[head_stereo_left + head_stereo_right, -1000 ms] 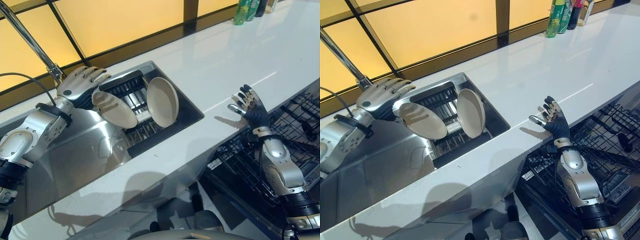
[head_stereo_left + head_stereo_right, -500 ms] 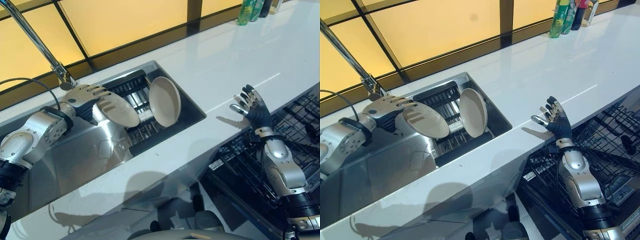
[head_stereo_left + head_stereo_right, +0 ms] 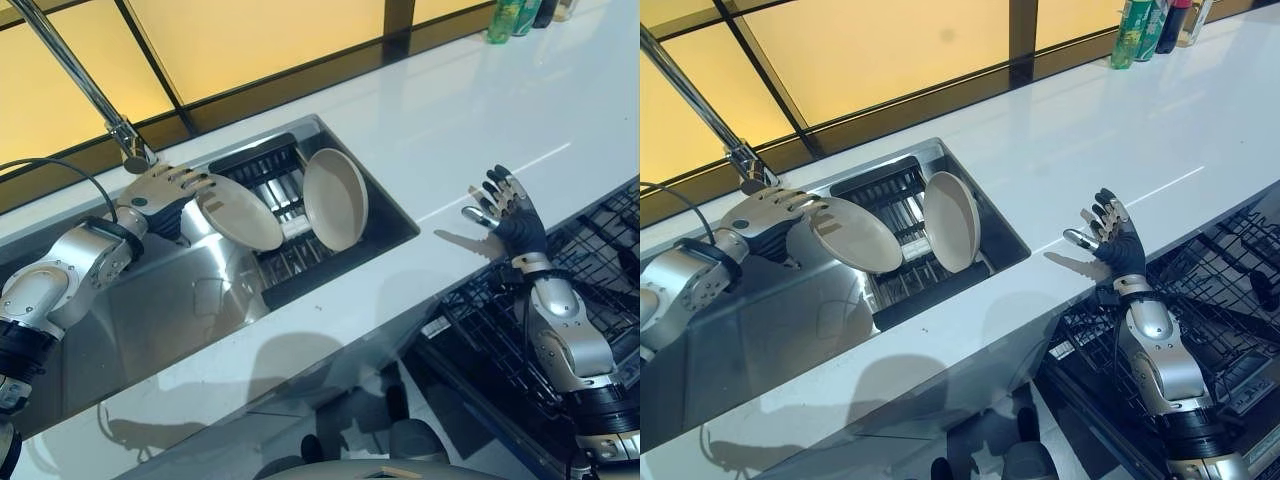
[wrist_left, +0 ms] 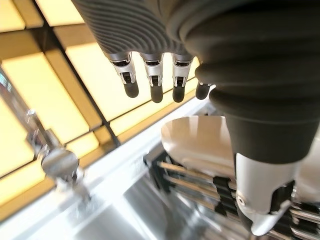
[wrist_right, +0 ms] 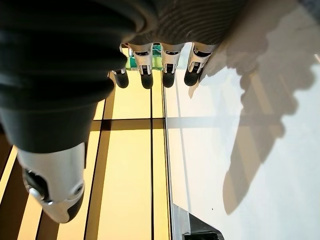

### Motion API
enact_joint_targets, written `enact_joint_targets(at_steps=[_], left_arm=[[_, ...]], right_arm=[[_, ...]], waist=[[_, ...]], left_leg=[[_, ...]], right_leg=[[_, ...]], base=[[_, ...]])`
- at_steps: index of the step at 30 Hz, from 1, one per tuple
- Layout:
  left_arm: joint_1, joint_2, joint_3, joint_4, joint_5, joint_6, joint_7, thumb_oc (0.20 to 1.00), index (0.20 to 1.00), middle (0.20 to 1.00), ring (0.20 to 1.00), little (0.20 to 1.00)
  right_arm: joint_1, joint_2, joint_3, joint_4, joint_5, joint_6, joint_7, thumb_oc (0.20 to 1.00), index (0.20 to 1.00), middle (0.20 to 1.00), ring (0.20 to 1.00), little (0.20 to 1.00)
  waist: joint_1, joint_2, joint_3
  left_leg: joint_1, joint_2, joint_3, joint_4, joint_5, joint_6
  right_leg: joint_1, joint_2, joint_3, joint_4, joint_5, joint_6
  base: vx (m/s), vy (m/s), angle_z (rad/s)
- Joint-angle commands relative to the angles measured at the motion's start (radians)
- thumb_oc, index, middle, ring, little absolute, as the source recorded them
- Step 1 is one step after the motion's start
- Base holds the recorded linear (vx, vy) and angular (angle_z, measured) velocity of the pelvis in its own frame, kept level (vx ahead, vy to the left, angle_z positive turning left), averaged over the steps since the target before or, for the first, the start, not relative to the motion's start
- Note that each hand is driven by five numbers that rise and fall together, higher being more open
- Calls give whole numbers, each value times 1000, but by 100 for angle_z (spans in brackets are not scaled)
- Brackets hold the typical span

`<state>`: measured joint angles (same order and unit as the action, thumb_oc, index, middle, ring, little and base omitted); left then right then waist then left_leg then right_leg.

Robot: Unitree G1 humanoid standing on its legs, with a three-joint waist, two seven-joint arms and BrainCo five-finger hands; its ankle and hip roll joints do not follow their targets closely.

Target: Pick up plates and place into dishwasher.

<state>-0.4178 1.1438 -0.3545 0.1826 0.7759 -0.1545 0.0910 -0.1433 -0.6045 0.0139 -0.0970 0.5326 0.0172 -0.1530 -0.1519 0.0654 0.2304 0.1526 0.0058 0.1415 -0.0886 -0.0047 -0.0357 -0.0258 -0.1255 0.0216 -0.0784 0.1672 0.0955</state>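
Lowering toward the sink, my left robot hand (image 3: 165,192) reached the near plate (image 3: 240,212), fingers straight, unclenched. My right robot hand (image 3: 508,213) hovered released. That plate could slip against the rack (image 3: 262,176).

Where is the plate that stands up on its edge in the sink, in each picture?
Left eye view: the upright plate stands in the rack, right of the robot hand.
Right eye view: same spot, mid-picture.
Left wrist view: a plate past the fingers; cannot tell which.
Right wrist view: not there.
Shared landmark: the faucet.
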Motion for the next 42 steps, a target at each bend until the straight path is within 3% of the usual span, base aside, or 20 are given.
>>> enact_joint_targets(at_steps=[1,5,8,12,16,26,28,29,42], left_arm=[[-118,36,2,46,56,-7,169,1000,1000,1000,1000,1000],[-158,15,-48,103,81,2,284,1000,1000,1000,1000,1000],[-180,-1,-74,136,92,-1,312,1000,1000,1000,1000,1000],[-213,-24,-143,153,106,-51,197,1000,1000,1000,1000,1000],[-227,-34,-183,171,77,-57,78,1000,1000,1000,1000,1000],[-238,-44,-191,225,82,16,72,1000,1000,1000,1000,1000],[-227,-55,-187,238,85,28,62,664,664,664,664,664],[-225,-61,-189,251,74,35,42,219,219,219,219,219],[-187,-85,-138,267,71,60,60,200,200,200,200,200]], right_arm=[[-25,-34,11,-33,23,-24,-17,1000,1000,1000,1000,1000],[-41,-32,26,-14,16,-34,-13,1000,1000,1000,1000,1000],[-48,-29,34,-5,13,-42,-4,1000,1000,1000,1000,1000],[-66,-23,43,1,1,-46,1,1000,1000,1000,1000,1000],[-90,-27,57,9,-5,-42,2,1000,1000,1000,1000,1000],[-100,-29,61,-5,-2,-27,15,1000,1000,1000,1000,1000],[-108,-25,65,-5,-6,-25,10,1000,1000,1000,1000,1000],[-114,-19,70,-3,-12,-21,3,1000,1000,1000,1000,1000],[-94,-5,54,-14,-20,-21,11,1000,1000,1000,1000,1000]], waist=[[1,13,53],[-17,16,72],[-26,17,78],[-37,23,93],[-43,30,104],[-44,32,114],[-40,32,118],[-38,32,120],[-29,31,107]], left_leg=[[-95,-11,-36,14,32,45],[-106,-11,-26,14,34,45],[-110,-12,-19,13,33,47],[-123,-12,-14,16,34,48],[-127,-15,-12,17,34,48],[-133,-15,-16,20,37,46],[-139,-14,-22,21,39,45],[-141,-14,-25,20,40,45],[-127,-14,-36,15,37,42]], right_leg=[[-101,-40,-9,213,-64,69],[-121,-37,4,217,-56,65],[-130,-35,10,218,-56,63],[-147,-31,23,224,-56,59],[-156,-33,32,229,-49,58],[-165,-32,28,239,-54,52],[-169,-31,27,240,-55,51],[-169,-30,27,239,-55,50],[-153,-31,5,231,-63,49]], base=[[-50,8,-5],[-15,35,-12],[-4,39,-5],[-15,30,-4],[7,47,-8],[12,15,-1],[0,0,0],[0,0,0],[0,0,0]])
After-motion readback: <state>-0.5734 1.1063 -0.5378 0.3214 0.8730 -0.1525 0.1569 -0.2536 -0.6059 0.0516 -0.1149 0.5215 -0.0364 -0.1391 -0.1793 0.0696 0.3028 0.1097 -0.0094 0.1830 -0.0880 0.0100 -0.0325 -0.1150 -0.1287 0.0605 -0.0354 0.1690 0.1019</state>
